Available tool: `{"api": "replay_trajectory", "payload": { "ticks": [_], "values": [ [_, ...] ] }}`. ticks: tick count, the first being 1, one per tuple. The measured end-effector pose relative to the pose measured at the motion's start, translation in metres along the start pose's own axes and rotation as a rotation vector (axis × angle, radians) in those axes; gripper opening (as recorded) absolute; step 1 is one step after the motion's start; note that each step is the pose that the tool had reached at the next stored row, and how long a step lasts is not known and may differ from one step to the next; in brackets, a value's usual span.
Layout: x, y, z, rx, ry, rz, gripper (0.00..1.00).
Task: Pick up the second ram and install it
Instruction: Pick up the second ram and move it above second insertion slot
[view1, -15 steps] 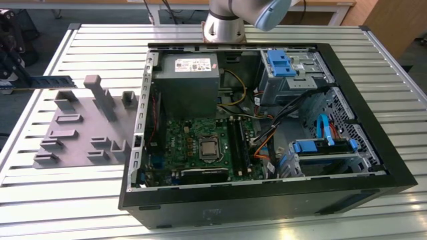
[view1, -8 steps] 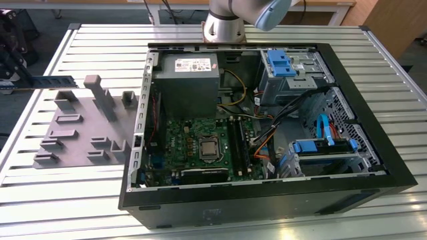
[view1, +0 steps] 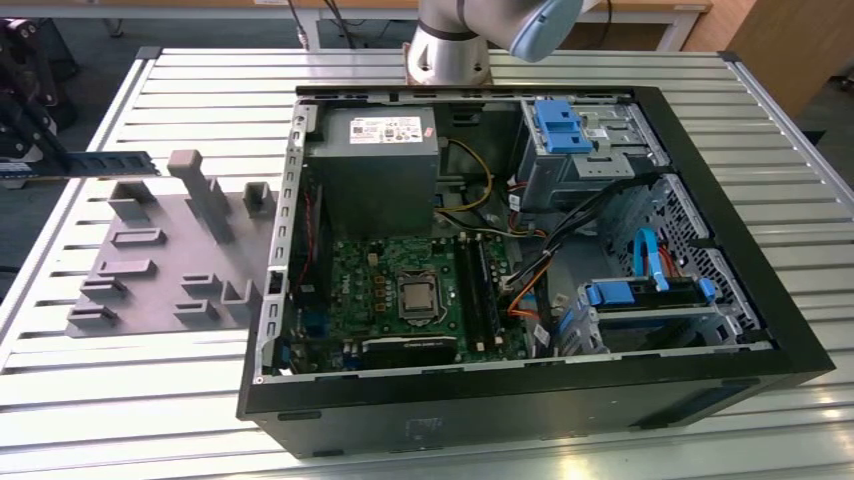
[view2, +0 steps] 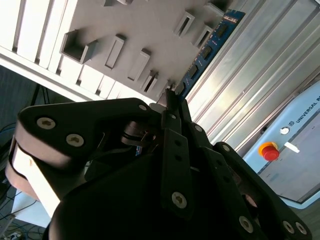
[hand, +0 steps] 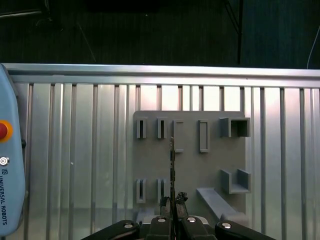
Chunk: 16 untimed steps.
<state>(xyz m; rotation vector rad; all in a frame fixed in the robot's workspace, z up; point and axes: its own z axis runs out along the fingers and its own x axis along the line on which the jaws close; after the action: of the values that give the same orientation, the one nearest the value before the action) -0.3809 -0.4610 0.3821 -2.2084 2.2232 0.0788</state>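
The second ram (view1: 110, 163), a long dark blue-green stick with black chips, hangs level in the air above the far end of the grey fixture (view1: 160, 260), at the exterior view's left. My gripper (view1: 16, 172) is at that view's left edge, shut on the stick partway along. In the second wrist view the ram (view2: 210, 45) reaches out from the shut fingertips (view2: 169, 100) over the fixture (view2: 150, 30). The first wrist view shows the ram (hand: 172, 160) edge-on, upright between the fingers of the gripper (hand: 173, 201), above the fixture (hand: 190, 165).
An open black computer case (view1: 721, 370) lies on the slatted metal table (view1: 160, 400), to the exterior view's right of the fixture. Inside it are the green motherboard (view1: 367, 275) and its long memory slots (view1: 478, 290). A pendant with a red button (view2: 270, 151) lies on the table.
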Motion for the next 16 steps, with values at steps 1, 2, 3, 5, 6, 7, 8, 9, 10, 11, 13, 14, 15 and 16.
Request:
{"api": "replay_trajectory", "payload": {
  "ticks": [1, 2, 3, 5, 6, 7, 8, 9, 10, 11, 13, 14, 15, 16],
  "values": [
    [0.0, -0.0003, 0.0, 0.0, 0.0, 0.0, 0.14],
    [0.0, -0.0006, 0.0, 0.0, 0.0, 0.0, 0.14],
    [0.0, -0.0009, 0.0, 0.0, 0.0, 0.0, 0.14],
    [0.0, -0.0016, 0.0, 0.0, 0.0, 0.0, 0.14],
    [0.0, -0.0019, 0.0, 0.0001, 0.0, 0.0, 0.14],
    [0.0, -0.0022, -0.0001, 0.0, 0.0, 0.0, 0.14],
    [0.0, -0.0025, -0.0001, -0.0001, 0.0001, 0.0, 0.14],
    [0.0, -0.0028, 0.0, 0.0001, -0.0001, 0.0, 0.14],
    [0.0, -0.0031, 0.0, 0.0001, -0.0001, 0.0, 0.14],
    [-0.0001, -0.0034, -0.0001, -0.0001, 0.0, 0.0, 0.14],
    [0.0, -0.004, -0.0001, 0.0, 0.0, 0.0, 0.14],
    [0.0, -0.0042, -0.0001, 0.0, 0.0, 0.0, 0.14],
    [0.0, -0.0045, -0.0002, 0.0, 0.0001, 0.0, 0.14],
    [0.0, -0.0048, -0.0001, 0.0, 0.0, 0.0, 0.14]
  ]
}}
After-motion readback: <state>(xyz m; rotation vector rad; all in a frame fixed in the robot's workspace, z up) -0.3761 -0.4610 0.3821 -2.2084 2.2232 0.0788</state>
